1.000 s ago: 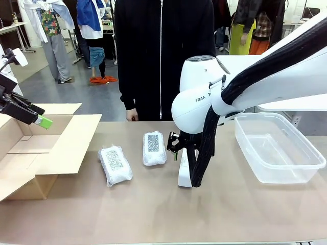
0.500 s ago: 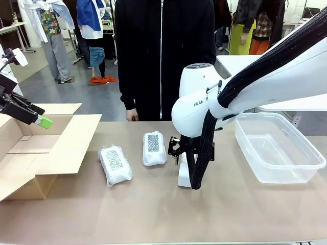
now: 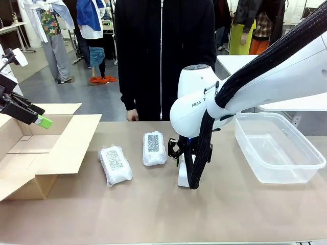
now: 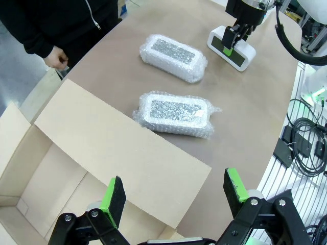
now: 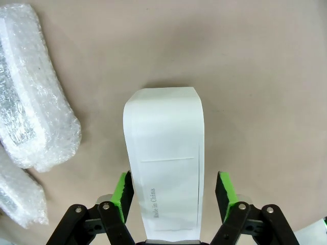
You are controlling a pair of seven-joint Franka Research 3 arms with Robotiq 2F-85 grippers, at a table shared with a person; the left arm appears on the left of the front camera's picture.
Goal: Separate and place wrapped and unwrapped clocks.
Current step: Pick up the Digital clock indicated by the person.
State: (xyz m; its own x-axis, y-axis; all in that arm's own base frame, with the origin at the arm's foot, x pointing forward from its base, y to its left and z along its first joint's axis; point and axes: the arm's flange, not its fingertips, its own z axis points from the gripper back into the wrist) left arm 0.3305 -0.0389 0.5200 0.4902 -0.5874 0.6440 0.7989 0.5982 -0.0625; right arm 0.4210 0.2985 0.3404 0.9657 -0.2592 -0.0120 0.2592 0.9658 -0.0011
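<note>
All of it sits on the bench [image 3: 153, 219]. The cardboard box [image 3: 30, 153] lies open right under the left fingers [image 4: 115, 196], which hang spread wide w/ nothing btw them. The clear tub [image 3: 278, 148] is well off to one side of the right fingers [image 5: 122, 190], on the side away from the wrapped clocks. Of those two, one [image 4: 173, 112] lies just past the box flap ahead of the left fingers and the other [image 4: 173, 51] further out. The same pair lies just beside the right fingers, not touching them. The bare clock [image 5: 163, 163] stands on the bench btw the right fingers, pads level w/ its sides. Those fingers are apart, not pinching: one pad is at the clock's side, the other shows a gap.

Step in hand, prob.: grip the bare clock, likely for the clear tub.

Risks:
- The clock sits off-centre btw the pads, so the near pad may push first & slide or tip it before the far pad lands.
- Smooth plastic + narrow pad contact could let it slip or swing on the lift.
- The nearer wrapped clock is close to one finger, so a sideways shove could bump it.
- A tub/box mix-up would spoil the sort.
</note>
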